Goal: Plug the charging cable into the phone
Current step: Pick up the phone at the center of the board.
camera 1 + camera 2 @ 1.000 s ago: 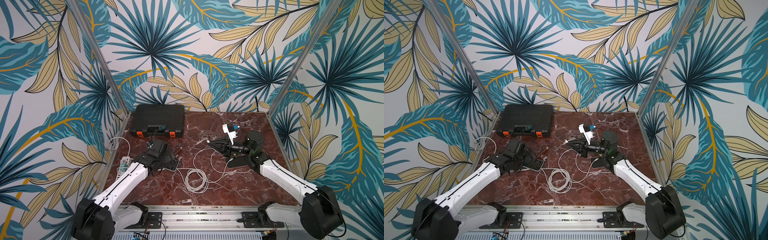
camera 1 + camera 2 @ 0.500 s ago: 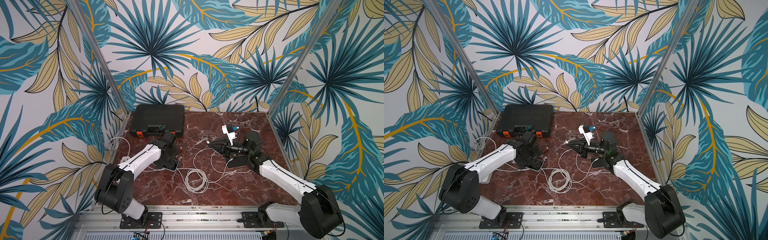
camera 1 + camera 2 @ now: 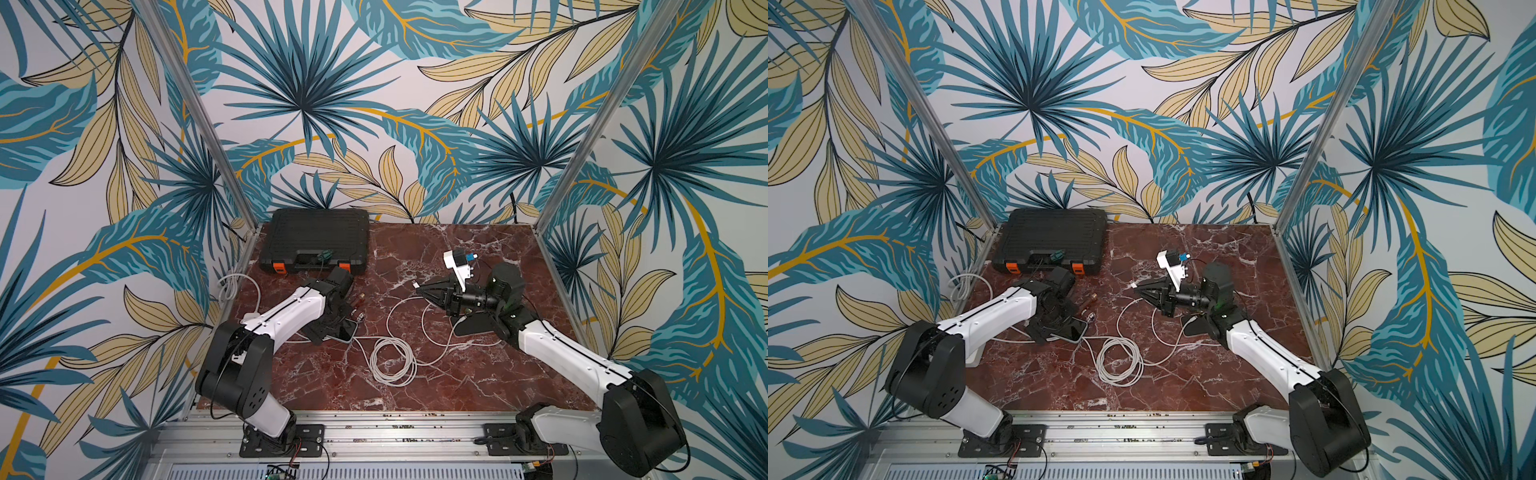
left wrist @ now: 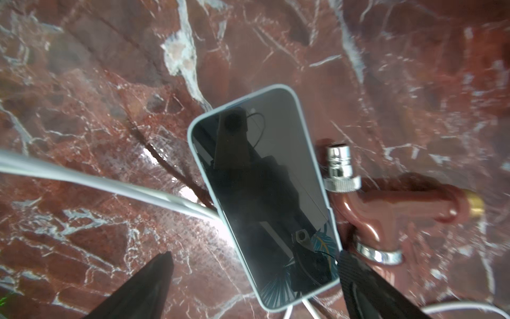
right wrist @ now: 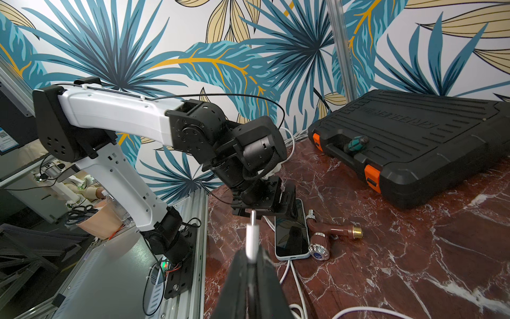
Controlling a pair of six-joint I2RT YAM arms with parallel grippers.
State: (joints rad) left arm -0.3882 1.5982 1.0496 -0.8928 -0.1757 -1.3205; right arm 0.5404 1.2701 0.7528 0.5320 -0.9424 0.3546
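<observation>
While the left gripper (image 4: 255, 255) stands spread wide, one finger either side of the phone (image 4: 265, 193), the phone lies face up on the marble table (image 4: 110, 82) beside a brown pipe fitting (image 4: 386, 210). The right gripper (image 5: 249, 262), pressed together, pinches the white plug (image 5: 251, 237) of the charging cable (image 3: 392, 361) in the air, apart from the phone.
</observation>
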